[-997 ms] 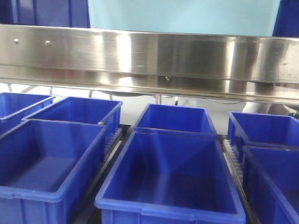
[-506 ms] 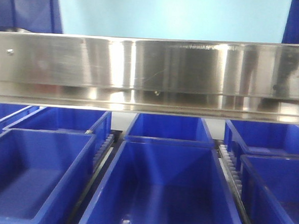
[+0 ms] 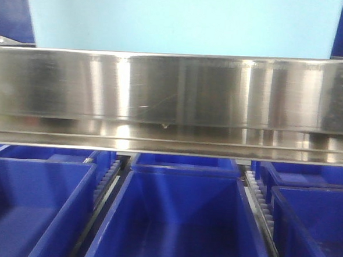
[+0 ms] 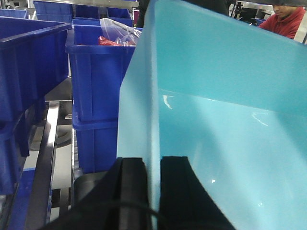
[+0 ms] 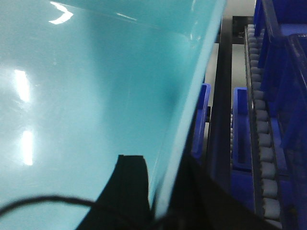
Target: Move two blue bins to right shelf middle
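One pale aqua bin [image 3: 184, 21] sits at 12 o'clock above the steel front rail [image 3: 173, 99], my left claw [image 4: 153, 165] and right claw [image 5: 160, 165] each clamped on a side wall; releasing it and the second bin remain, I judge.

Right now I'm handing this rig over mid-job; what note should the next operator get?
Left gripper: shut on a wall of the pale blue bin.
Right gripper: also shut on a wall of it.
The bin shows above the steel shelf rail, which hides its base, so I cannot tell if it rests on the shelf. Dark blue crates sit on the tier below.
Done: one bin grasped by both arms.
Left: confirm set-down, release. No second pale bin is in view.
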